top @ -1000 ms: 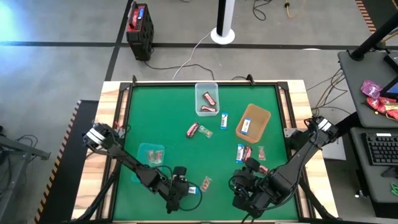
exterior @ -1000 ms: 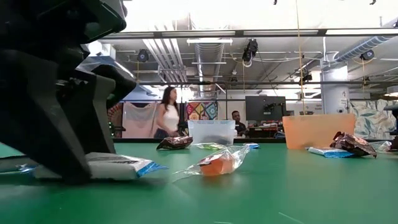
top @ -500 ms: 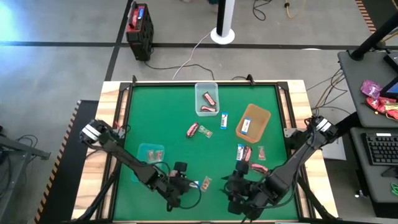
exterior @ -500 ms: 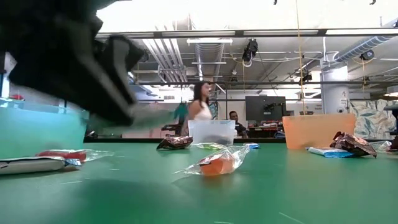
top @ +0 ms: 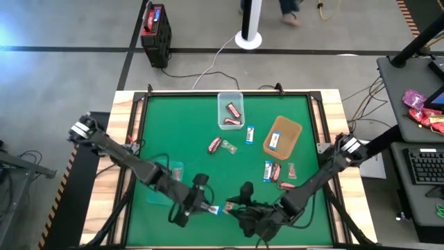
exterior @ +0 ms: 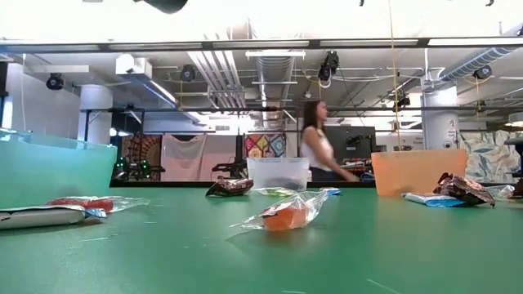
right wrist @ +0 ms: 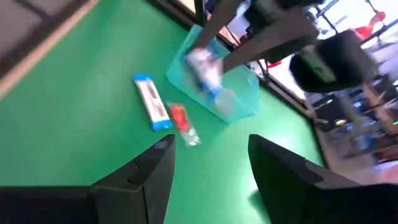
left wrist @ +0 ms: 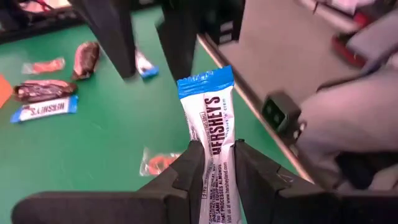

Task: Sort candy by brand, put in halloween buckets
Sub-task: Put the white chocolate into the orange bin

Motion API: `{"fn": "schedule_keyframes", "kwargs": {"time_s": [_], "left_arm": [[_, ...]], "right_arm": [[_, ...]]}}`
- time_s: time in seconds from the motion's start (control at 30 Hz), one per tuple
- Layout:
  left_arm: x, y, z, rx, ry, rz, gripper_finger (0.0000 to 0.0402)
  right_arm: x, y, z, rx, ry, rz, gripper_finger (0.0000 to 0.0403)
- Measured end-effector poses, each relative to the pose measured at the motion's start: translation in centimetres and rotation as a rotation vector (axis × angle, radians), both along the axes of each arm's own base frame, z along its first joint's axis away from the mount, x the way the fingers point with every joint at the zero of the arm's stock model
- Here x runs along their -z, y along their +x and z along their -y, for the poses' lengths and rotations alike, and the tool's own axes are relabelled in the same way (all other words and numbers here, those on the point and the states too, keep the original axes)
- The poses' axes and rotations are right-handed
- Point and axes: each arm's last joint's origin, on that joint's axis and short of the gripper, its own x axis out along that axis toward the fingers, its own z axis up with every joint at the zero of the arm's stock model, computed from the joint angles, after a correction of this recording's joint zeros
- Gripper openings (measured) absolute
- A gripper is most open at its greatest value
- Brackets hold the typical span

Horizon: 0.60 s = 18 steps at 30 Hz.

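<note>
A blue-and-white candy bar (left wrist: 208,109) hangs above the green table near its front edge, with my left gripper (left wrist: 214,152) shut on it; the same gripper (top: 205,206) shows in the high view. My right gripper (top: 234,207) stands just to its right, open (right wrist: 211,149) and holding nothing. The clear tub (top: 230,110) holds dark red pieces and the brown tray (top: 282,136) one blue-and-white piece. My left arm partly covers the teal tub (top: 166,173). Another blue-and-white piece (right wrist: 152,102) and a clear red one (right wrist: 183,124) lie flat beside the teal tub. My left gripper pinches the bar by its two long edges (left wrist: 200,149) between its two fingers. The bar lies along the fingers, its printed face showing, and its blue crimped end (left wrist: 205,81) sticks out well past the fingertips. It is lifted clear of the table.
Loose candy lies mid-table: a dark red piece (top: 215,144), a blue one (top: 250,134) and a cluster at the right (top: 275,171). A clear orange-red piece (exterior: 286,214) lies near the front. The two arms' grippers are close together. A person walks in the room beyond.
My left gripper has risen from the table near the front edge with the blue-and-white bar, tipping up from pointing down; the bar is now lifted clear. My right gripper has moved toward the table's left, toward the left gripper, and has rolled.
</note>
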Motion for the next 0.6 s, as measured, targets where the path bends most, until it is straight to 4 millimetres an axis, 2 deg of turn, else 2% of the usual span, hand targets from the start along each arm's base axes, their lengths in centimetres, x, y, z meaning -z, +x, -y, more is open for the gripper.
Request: {"fn": "schedule_keyframes", "kwargs": {"time_s": [0.17, 0.4, 0.6], "left_arm": [[-1.1, 0.1, -1.9, -0.058, -0.055, 0.006, 0.0066], [-0.4, 1.1, -3.2, -0.095, -0.058, -0.027, 0.0066], [-0.3, 1.4, -3.5, -0.091, -0.070, -0.030, 0.0066]], "right_arm": [[-0.4, 1.1, 0.5, -0.014, -0.080, -0.005, 0.0191], [-1.4, 2.1, 1.4, -0.033, -0.153, -0.001, 0.0167], [-1.3, 2.4, 2.0, -0.031, -0.178, -0.021, 0.0143]]}}
